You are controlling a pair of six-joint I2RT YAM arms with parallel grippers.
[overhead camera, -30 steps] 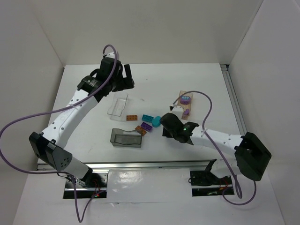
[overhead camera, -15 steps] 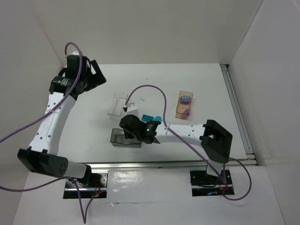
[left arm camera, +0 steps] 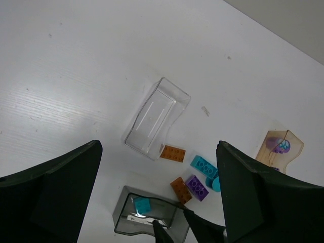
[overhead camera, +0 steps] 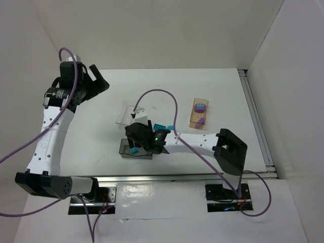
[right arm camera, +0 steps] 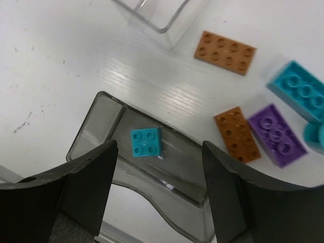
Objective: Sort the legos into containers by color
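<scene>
Fingers (right arm camera: 81, 187) of the right gripper (right arm camera: 158, 164) stand wide apart, holding nothing, low over the smoky translucent grey tray (right arm camera: 98, 124). A small square four-stud teal brick (right arm camera: 146, 143) lies on the tray's glossy floor. That arm stretches leftward across the table (overhead camera: 228, 91). The left gripper (left arm camera: 158, 152) hangs high at the far left, likewise spread and empty. Between the trays lie a flat orange plate (right arm camera: 225, 52), an orange brick (right arm camera: 237, 134) against a purple brick (right arm camera: 277, 134), and a teal brick (right arm camera: 301, 91), beside the clear tray (left arm camera: 157, 117).

You see a robotics lab cell: plain white panel walls (overhead camera: 167, 30) enclose a white surface (overhead camera: 228, 88) edged by a silver metal rail (overhead camera: 162, 177).
</scene>
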